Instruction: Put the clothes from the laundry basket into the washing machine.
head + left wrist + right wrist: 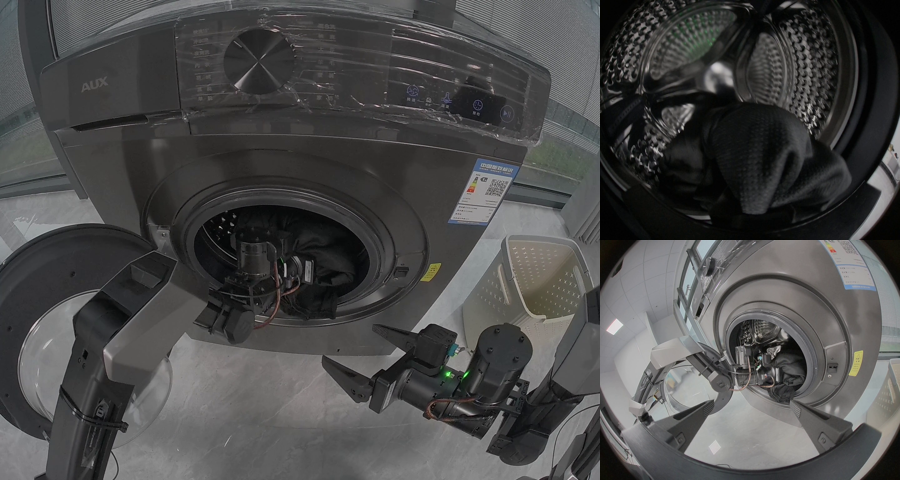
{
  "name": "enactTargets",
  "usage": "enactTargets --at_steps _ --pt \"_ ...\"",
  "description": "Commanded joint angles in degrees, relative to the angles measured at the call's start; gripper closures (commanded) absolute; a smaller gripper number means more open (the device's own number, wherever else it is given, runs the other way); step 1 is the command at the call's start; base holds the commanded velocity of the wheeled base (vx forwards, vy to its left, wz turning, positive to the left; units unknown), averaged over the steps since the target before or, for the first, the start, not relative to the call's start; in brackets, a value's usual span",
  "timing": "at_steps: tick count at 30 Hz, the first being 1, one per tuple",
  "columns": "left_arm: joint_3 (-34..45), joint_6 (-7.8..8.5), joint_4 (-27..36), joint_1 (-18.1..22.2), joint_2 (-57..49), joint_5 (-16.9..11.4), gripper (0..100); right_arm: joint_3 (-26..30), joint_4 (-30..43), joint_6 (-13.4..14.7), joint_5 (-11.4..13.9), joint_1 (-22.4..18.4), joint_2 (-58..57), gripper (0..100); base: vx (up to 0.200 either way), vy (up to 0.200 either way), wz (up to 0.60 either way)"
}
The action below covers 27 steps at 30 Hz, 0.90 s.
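Straight ahead, a grey washing machine (300,156) on the pale floor (269,400), with its round glass-centred door (56,300) swung wide open to the left side. Inside the drum (812,62), heaped against the lower front of the opening, black clothes (328,262), with one fold drooping over the rim (384,244). Reaching in from the door side, the left arm (144,294), with wrist and cables (275,306) across the lower left of the opening and the left claw (306,270) sunk against the black cloth, clenched. From that wrist, dark knitted cloth bulging close up at the front of the drum, with perforated steel wall behind and above. Outside the machine, low over the floor just before the bottom right of the front panel, the right claw (349,342), pointed toward the opening, spread wide and released. Between it and the clothes, the lower part of the rim; across the left half of the opening, the left arm. On the floor to the right of the machine, near the right arm and well apart from the opening, a white perforated laundry basket (537,275). Up on the control panel, a round dial (258,61) under wrinkled plastic film (350,69); at the front's upper right, a blue-edged label (483,190); beside the opening's right edge, a small yellow sticker (430,272).
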Motion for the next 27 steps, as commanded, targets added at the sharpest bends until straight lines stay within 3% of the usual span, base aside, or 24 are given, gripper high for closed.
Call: enactTargets --at_steps 1,4,6,13,14,19,23,27 --pt "-8.4 -0.08 -0.4 1.8 2.4 1.9 100 -0.1 0.0 0.0 0.0 0.2 0.1 0 0.000 0.000 0.00" --pt "-20.2 0.71 -0.2 3.6 6.1 4.2 100 -0.2 0.0 0.0 0.0 0.5 0.1 0 0.000 0.000 0.00" --pt "-22.9 0.71 0.2 4.1 7.8 4.8 100 -0.1 0.0 0.0 0.0 0.5 0.1 0 0.000 0.000 0.00" --pt "-22.9 0.71 -0.8 4.8 7.7 4.5 100 -0.2 0.0 0.1 0.0 0.5 0.2 0 0.000 0.000 0.00" --pt "-22.9 0.54 -0.8 4.8 7.6 4.4 0 -0.2 0.0 0.1 0.0 0.5 0.2 0 0.000 0.000 0.00" --pt "-22.3 0.01 -0.6 4.1 6.7 4.6 0 -0.1 0.0 0.1 0.0 0.5 0.2 0 0.000 0.000 0.00" --pt "-10.5 0.36 -0.2 2.1 1.0 3.3 0 -0.1 0.0 0.1 0.0 0.5 -0.1 0 0.000 0.000 0.00" --pt "0.3 0.89 0.0 0.4 -3.5 -0.2 0 -0.1 0.0 0.0 0.0 0.5 0.0 0 0.000 0.000 0.00"
